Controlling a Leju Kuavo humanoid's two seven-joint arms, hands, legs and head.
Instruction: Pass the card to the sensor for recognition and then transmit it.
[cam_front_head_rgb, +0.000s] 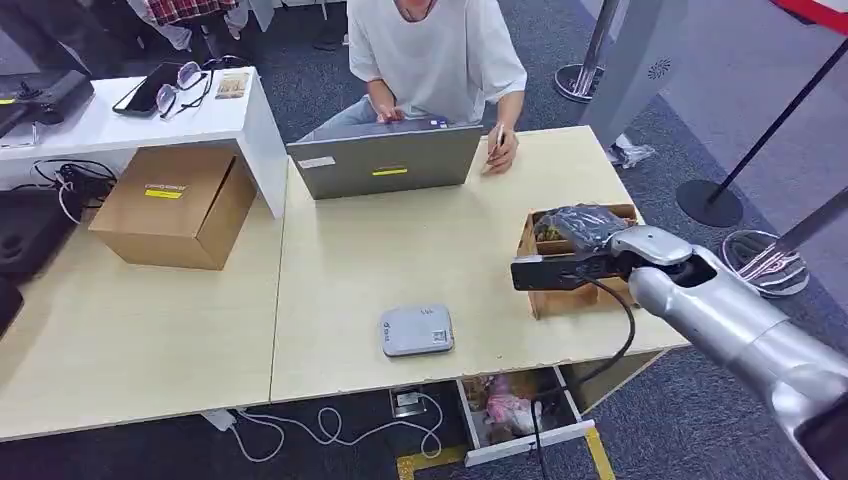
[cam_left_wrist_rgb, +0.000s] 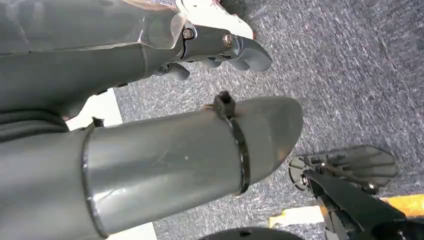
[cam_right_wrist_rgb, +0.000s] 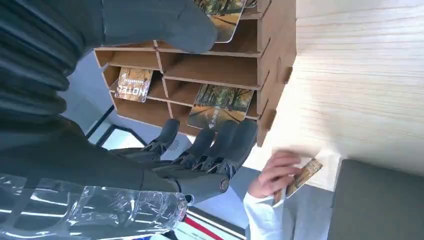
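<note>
head view looks down over the table (cam_front_head_rgb: 400, 250); right wrist view closely shares its wooden rack (cam_front_head_rgb: 560, 295).

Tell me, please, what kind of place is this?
Probably an office or a mock reception desk: a person works at a laptop, a card holder and card reader sit on the table, and stanchions stand on carpet.

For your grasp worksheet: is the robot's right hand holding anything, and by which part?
Nothing yet: the right hand hovers open over the card box.

Sensor (cam_front_head_rgb: 416, 330) left — card rack (cam_front_head_rgb: 570, 262) right
</note>
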